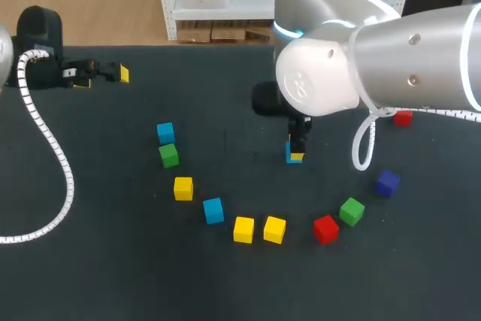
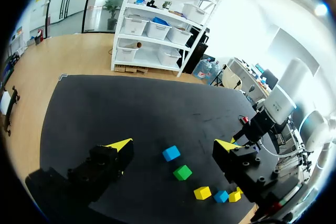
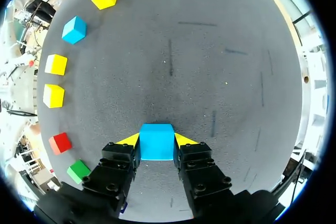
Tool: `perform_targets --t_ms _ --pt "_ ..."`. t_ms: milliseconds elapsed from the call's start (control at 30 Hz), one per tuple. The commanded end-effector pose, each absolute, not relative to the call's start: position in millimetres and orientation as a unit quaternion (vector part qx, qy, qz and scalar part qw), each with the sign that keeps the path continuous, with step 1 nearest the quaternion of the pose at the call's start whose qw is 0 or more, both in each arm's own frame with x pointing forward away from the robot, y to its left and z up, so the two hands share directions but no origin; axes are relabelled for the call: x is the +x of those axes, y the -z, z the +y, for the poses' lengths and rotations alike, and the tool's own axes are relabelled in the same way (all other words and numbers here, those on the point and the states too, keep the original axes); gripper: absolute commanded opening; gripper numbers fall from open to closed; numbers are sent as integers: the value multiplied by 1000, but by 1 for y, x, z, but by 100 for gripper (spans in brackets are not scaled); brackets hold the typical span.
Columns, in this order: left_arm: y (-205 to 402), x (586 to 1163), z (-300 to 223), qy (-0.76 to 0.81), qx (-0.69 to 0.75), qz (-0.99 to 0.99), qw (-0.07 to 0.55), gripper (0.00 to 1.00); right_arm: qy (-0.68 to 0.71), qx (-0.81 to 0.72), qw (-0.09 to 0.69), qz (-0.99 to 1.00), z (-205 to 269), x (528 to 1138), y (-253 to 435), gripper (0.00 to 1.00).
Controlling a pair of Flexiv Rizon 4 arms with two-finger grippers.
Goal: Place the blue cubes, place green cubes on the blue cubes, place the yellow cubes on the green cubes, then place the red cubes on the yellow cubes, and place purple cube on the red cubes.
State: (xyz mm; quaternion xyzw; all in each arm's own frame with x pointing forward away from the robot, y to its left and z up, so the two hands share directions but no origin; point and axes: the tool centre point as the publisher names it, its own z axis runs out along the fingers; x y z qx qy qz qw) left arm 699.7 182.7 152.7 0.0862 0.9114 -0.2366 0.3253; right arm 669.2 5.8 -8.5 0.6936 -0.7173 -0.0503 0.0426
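My left hand [image 1: 99,74] sits near the tabletop's [image 1: 225,103] far left edge. The left wrist view shows its fingers spread wide with nothing between them. An arc of loose cubes runs rightward: a blue cube [image 1: 166,132], a green cube [image 1: 169,155], a yellow cube [image 1: 183,188], a second blue cube [image 1: 213,210], a second yellow cube [image 1: 243,229], a third yellow cube [image 1: 274,229], a red cube [image 1: 325,228] and a second green cube [image 1: 351,211]. Mid-tabletop, my right hand [image 1: 295,152] pinches a third blue cube [image 3: 156,141] from both sides. The right wrist view shows that grip plainly, the head view only a blue sliver. Only the head view shows the purple cube [image 1: 388,183] and a second red cube [image 1: 403,118].
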Motion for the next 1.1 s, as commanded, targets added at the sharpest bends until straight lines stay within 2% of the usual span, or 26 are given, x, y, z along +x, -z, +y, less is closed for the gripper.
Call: perform_targets --t_ms 33,167,233,467,500,533,567,1100 --pt "-151 700 185 241 88 909 328 100 52 694 45 -717 7 672 11 0" --pt "-151 700 185 241 88 909 328 100 50 693 47 -717 7 672 11 0" --pt "-151 700 185 241 88 909 328 100 50 693 48 -718 7 672 12 34" --pt "-151 700 185 241 88 909 328 100 55 682 50 -728 5 673 11 49" --pt "-151 700 185 241 88 909 328 100 59 677 50 -732 5 674 11 69" --pt "-151 700 185 241 88 909 328 100 59 677 50 -732 5 674 10 95" --pt "-151 700 185 241 88 909 328 100 60 676 48 -733 4 674 9 100" --pt "-151 700 185 241 88 909 328 100 44 639 -20 -768 -17 692 -44 100"
